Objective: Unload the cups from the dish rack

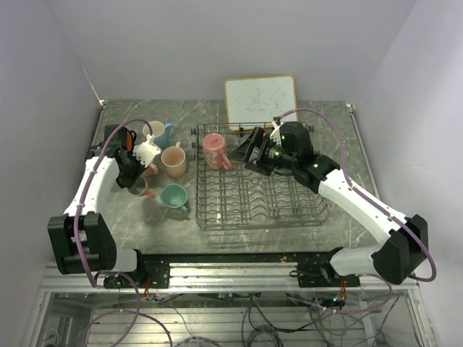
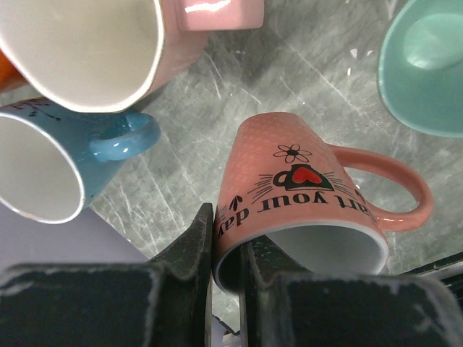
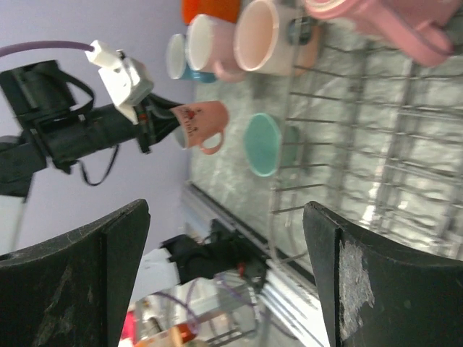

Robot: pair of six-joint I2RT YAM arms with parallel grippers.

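Peach-pink printed cup [image 2: 304,195]: left claw [image 2: 226,249] clenched on its rim, one finger inside and one outside, so it hangs tilted low over the table [image 1: 166,225] beside the unloaded group. Right claw [image 3: 224,217] released, jaws wide, near the pink cup [image 1: 215,150] standing in the dish rack [image 1: 260,226]; probably the next pick. Count: seven cups visible. One held, five on table, one racked.

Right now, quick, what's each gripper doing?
Left gripper: shut on the rim of a pink mug.
Right gripper: open, holding nothing.
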